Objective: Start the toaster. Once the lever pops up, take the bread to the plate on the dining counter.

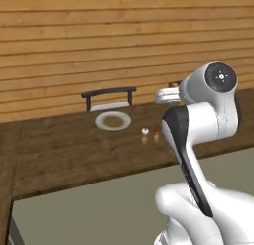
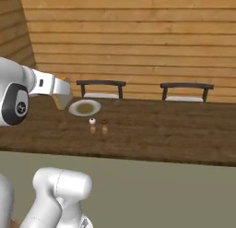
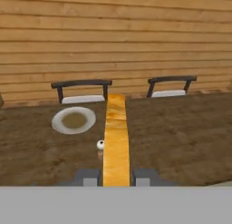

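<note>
Nearest the hand camera, the claw (image 3: 116, 177) is gripping the bread (image 3: 116, 137) edge-on, its two dark fingers pressed against the slice's flat faces, so the jaws are standing only as wide as the slice is thick. Seen from the hand, the toast is rising as a narrow tan-yellow strip up the middle of the picture.

Taking the plate (image 3: 74, 120) as the landmark: it is sitting on the dark wood table (image 2: 175, 130), in front of the nearer of two dark chairs (image 3: 82, 90) that are standing along the plank wall. Two small shakers (image 2: 98, 126) are standing on the table just on the robot's side of the plate. In the right base view the bread (image 2: 61, 96) is hanging in the air to the left of the plate (image 2: 85, 107) and above table level, not touching it. The plate is showing a brownish centre, and whether that is pattern or something lying on it cannot be told.

By my judgement the toasting part is done and the carry is under way. The next move is calling for bringing the slice over the plate's middle, passing clear of the shakers, lowering it until it is resting there, then opening the jaws.
</note>
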